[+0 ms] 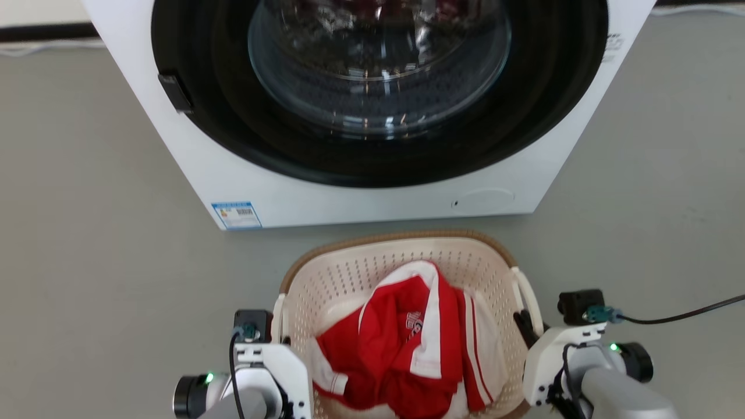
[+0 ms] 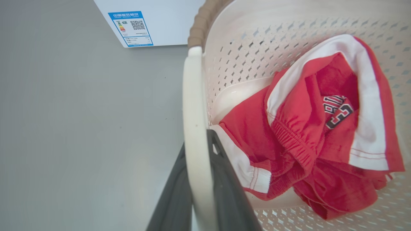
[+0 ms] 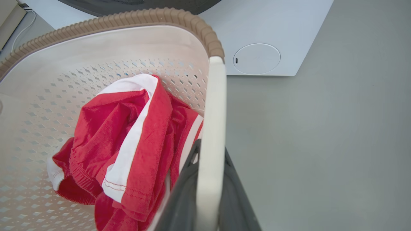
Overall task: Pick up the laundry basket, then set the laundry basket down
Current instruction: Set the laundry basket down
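The cream laundry basket [image 1: 372, 265] with its brown rim sits just in front of the washer, between my two arms. My left gripper [image 1: 281, 334] is shut on the basket's white left handle [image 2: 192, 96], with a dark finger on each side of the loop [image 2: 197, 150]. My right gripper [image 1: 528, 327] is likewise shut on the white right handle [image 3: 215, 102], which its fingers clamp [image 3: 210, 154]. I cannot tell whether the basket's bottom touches the floor.
A red and white garment [image 1: 407, 343] lies crumpled inside the basket. The white front-loading washer [image 1: 372, 201] with its dark round door stands close behind the basket. Grey floor [image 1: 87, 233] spreads to both sides. A black cable [image 1: 681, 317] trails off my right wrist.
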Motion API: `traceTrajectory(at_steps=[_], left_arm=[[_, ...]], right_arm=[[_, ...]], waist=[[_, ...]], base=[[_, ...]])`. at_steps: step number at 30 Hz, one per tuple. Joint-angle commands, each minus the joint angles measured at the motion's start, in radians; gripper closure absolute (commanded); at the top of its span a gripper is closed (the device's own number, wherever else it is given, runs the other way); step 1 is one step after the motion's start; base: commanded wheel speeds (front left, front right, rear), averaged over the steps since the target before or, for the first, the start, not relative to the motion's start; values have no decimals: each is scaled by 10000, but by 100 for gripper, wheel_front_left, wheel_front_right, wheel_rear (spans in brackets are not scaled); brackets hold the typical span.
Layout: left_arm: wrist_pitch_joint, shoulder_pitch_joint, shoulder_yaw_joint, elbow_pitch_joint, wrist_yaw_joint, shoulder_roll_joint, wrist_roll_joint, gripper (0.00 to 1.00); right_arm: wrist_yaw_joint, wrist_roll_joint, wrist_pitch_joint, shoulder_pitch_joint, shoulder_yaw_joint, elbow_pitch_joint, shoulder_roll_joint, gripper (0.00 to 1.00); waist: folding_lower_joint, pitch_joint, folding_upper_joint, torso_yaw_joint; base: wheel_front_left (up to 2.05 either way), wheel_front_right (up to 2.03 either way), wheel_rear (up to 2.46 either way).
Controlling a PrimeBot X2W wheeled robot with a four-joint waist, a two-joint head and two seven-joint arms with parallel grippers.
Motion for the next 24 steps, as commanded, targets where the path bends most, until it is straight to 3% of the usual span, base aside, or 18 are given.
traceTrajectory(at_steps=[1, 7, 15, 24], left_arm=[[-159, -567, 214, -217, 129, 121, 130, 100], [-175, -1137, 615, -695, 529, 123, 635, 100], [-178, -1593, 1769, -1698, 1069, 183, 2131, 100], [-179, -1876, 2910, -2399, 1226, 160, 3529, 100]], right_arm=[[62, -100, -276, -254, 111, -265, -107, 100], [62, -462, -303, -627, -321, -821, -530, 100], [62, -1936, -306, -759, -1798, -1980, -1150, 100], [62, -3413, -307, -654, -3269, -3160, -1458, 100]], waist=[[0, 463, 0, 69], [0, 1359, 0, 159], [0, 3031, 0, 328], [0, 4448, 0, 428]], base=[[0, 0, 0], [0, 0, 0], [0, 0, 0], [0, 0, 0]])
